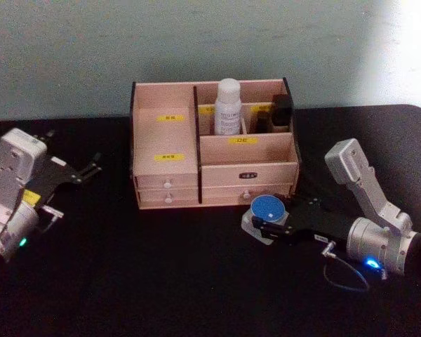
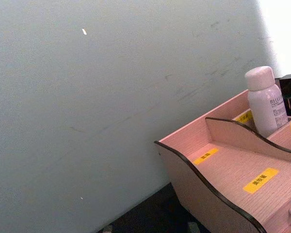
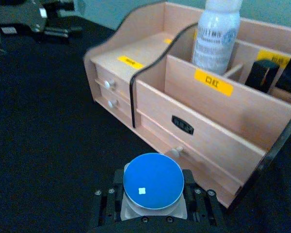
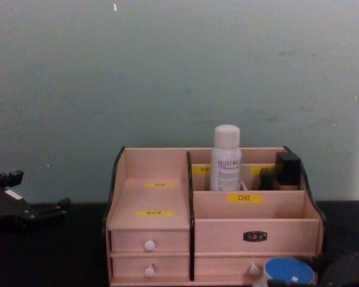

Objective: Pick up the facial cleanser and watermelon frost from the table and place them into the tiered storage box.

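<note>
The right gripper (image 1: 265, 223) is clamped on the watermelon frost (image 1: 267, 208), its jaws against the jar's sides. The jar sits low over the black table (image 1: 161, 267), at 5 o'clock from the box (image 1: 165, 139), just before its lower right drawer. The cleanser (image 1: 227, 105) stands upright in a rear compartment. The left gripper (image 1: 91, 166) rests at 9 o'clock, jaws apart.
</note>
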You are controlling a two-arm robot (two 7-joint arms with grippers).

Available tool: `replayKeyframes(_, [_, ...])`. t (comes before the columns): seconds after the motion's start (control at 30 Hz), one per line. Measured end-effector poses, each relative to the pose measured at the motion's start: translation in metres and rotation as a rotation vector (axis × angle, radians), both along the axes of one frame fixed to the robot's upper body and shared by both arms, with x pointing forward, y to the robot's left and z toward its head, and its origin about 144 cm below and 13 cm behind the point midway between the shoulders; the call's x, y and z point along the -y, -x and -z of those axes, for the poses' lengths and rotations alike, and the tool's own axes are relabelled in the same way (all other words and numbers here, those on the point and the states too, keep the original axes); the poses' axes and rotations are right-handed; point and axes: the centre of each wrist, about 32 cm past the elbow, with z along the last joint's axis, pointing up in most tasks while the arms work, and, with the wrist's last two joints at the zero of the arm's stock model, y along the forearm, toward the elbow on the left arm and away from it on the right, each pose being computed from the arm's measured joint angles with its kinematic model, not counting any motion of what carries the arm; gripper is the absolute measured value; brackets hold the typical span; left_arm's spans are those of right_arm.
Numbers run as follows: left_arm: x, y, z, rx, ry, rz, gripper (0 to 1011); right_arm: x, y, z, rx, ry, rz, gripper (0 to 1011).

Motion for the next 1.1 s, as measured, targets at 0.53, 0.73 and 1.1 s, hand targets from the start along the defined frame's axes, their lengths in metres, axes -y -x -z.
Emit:
replayKeyframes(0.53, [0.000,0.000,0.000,0.000,0.000,0.000,1001,-0.005,-0.004,-0.041,0.087,-0.048,-0.076,720])
replayKeyframes(0.73, [0.000,0.000,0.000,0.000,0.000,0.000,1001,-0.016,-0.023,-0.055,0.134,-0.058,-0.088,720])
replayKeyframes(1.1, [0.000,0.000,0.000,0.000,0.000,0.000,1001,-0.040,-0.056,-0.066,0.183,-0.068,-0.103,720])
